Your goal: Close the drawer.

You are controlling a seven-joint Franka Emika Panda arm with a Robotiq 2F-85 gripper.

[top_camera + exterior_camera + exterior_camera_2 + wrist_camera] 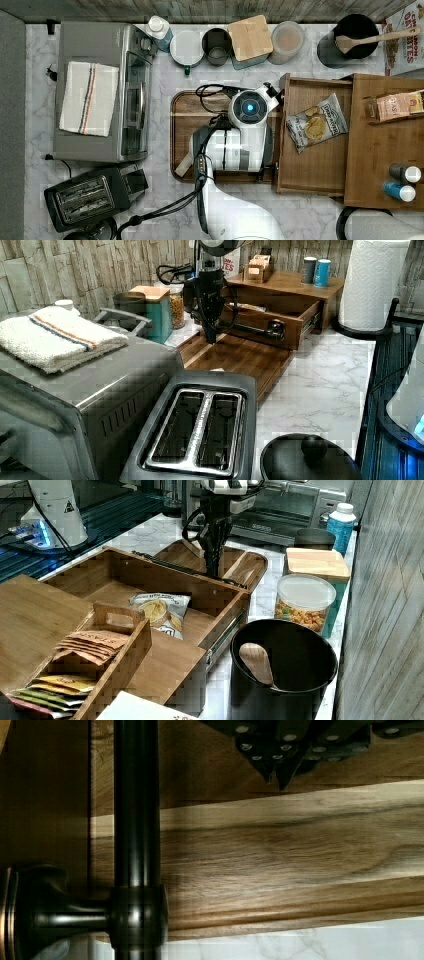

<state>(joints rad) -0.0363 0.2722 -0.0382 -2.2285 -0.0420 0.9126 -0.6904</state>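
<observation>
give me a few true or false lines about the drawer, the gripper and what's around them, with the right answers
1. The light-brown wooden drawer stands pulled out of the cabinet. True.
2. The drawer is empty. False: a crumpled chip bag lies inside it.
3. The black gripper hangs over the darker rounded wooden tray, on the handle side of the drawer. True.
4. The gripper is clamped on the dark metal bar handle. False: in the wrist view its fingertips sit together beside the bar, apart from it.
5. A striped white towel lies on the silver toaster oven. True.
6. The wooden spoon sits in the toaster. False: it is in the black round container.
</observation>
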